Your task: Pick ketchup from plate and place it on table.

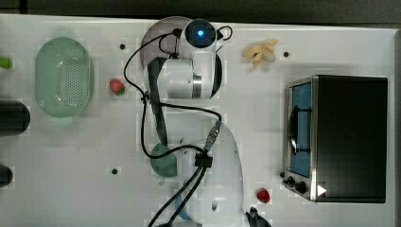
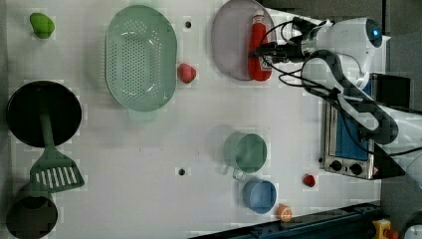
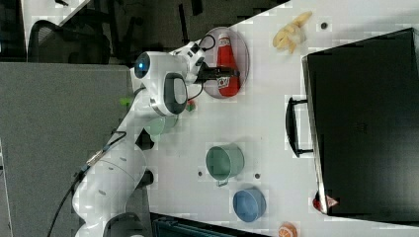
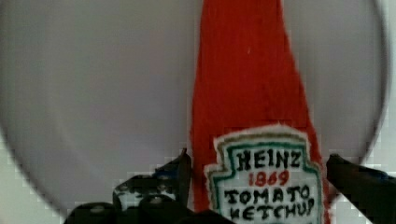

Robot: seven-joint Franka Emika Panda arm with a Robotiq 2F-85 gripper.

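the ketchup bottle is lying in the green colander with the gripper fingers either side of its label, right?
Not quite. The ketchup bottle lies on the pale lilac plate, not in the green colander, which sits apart in the left view. The wrist view shows the gripper open, a finger either side of the label.

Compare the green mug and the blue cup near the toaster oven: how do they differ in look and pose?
The green mug is pale green; the blue cup is blue. In the left view the green mug looks larger than the blue cup. The green mug has a side handle, while the blue cup shows none. Both stand upright and open-topped on the table, close together but apart, with nothing visible inside.
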